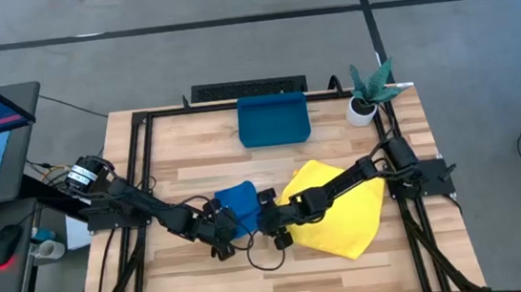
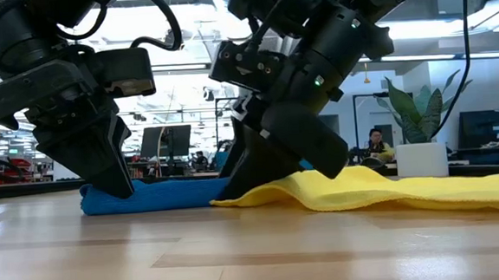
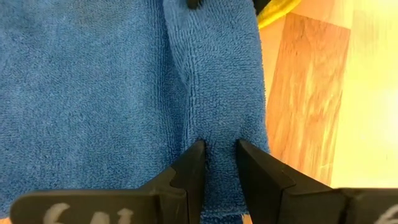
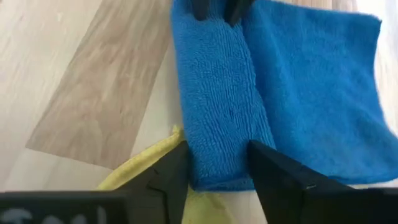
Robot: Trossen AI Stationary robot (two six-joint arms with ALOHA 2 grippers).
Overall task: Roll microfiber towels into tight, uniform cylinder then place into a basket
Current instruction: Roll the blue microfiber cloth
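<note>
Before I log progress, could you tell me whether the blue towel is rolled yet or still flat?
Partly rolled: the blue towel has one edge turned into a thick roll, the rest lying flat. Both grippers, left and right, straddle that roll's ends.

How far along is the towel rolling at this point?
Done: nothing in the basket. In hand: the blue towel has one rolled edge; the left pincer pinches one end of it, and the right pincer straddles the other end. Left: finish that roll, roll the flat yellow towel, and place both.
</note>
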